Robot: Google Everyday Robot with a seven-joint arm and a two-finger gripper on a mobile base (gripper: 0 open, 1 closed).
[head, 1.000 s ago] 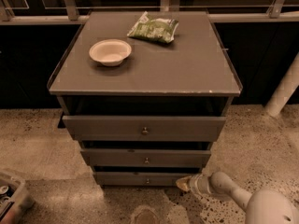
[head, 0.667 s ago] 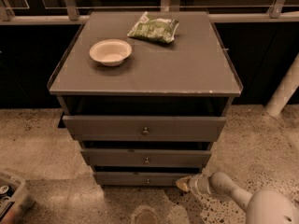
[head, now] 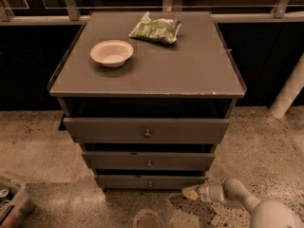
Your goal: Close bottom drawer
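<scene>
Bottom drawer [head: 149,181] sits lowest of three on the grey cabinet, just above the speckled floor, with a small round knob [head: 150,184] at the centre of its front. A dark gap runs along the top edge of that front. From this high angle I cannot judge how far the drawer stands out. The middle drawer [head: 148,161] and top drawer [head: 147,130] overhang it and hide its interior.

The pincer [head: 192,192] is low at the right, near the floor, just beside the bottom drawer's lower right corner. I cannot tell whether it touches the front, nor whether it is open or closed. The arm behind it is cut off by the lower right frame edge.

On the counter [head: 190,65] a pale bowl [head: 111,52] and a green bag [head: 155,28] lie apart. A bin [head: 9,201] at lower left is cut off, its contents unclear.
</scene>
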